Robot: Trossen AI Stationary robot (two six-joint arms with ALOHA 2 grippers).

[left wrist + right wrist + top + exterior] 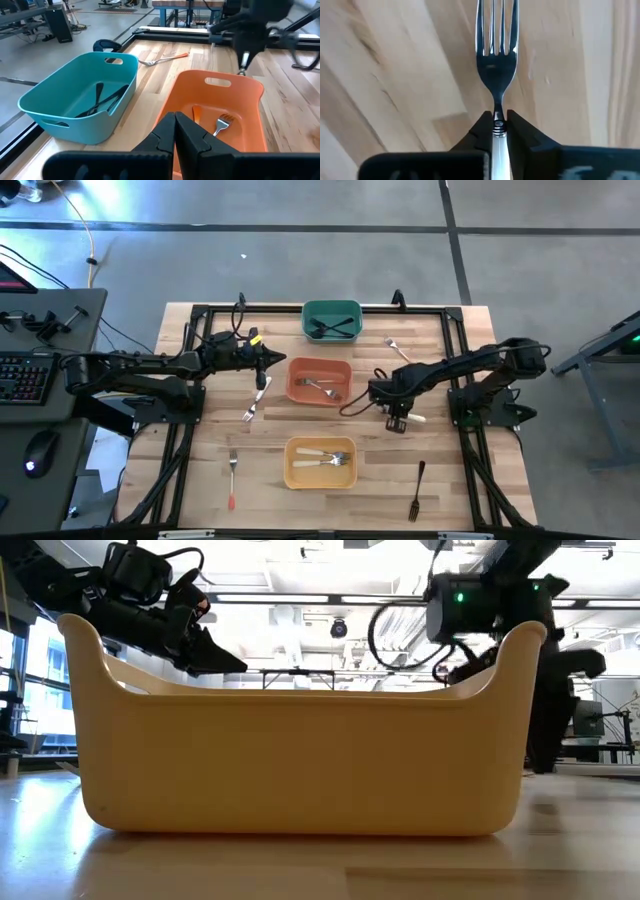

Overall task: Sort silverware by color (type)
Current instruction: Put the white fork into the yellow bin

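Here the white-handled fork point(496, 75) is pinched at its neck between the fingers of the right gripper point(496, 125), its silver tines pointing away over the bare wooden table point(395, 60). In the high view that gripper point(397, 420) sits low over the table just right of the orange bin point(320, 381), with the cream handle sticking out beside it.

The orange bin holds orange-handled pieces, the green bin point(332, 320) dark ones, and the yellow bin point(320, 462) white-handled ones. Loose on the table lie an orange-handled fork point(231, 477) at the lower left, a white-handled fork point(255, 400) below the left gripper, a dark fork point(417, 491) at the lower right and a small fork point(397, 348) near the top right.

The left gripper point(272, 361), fingers pressed together and holding nothing, hovers at the orange bin's left edge.
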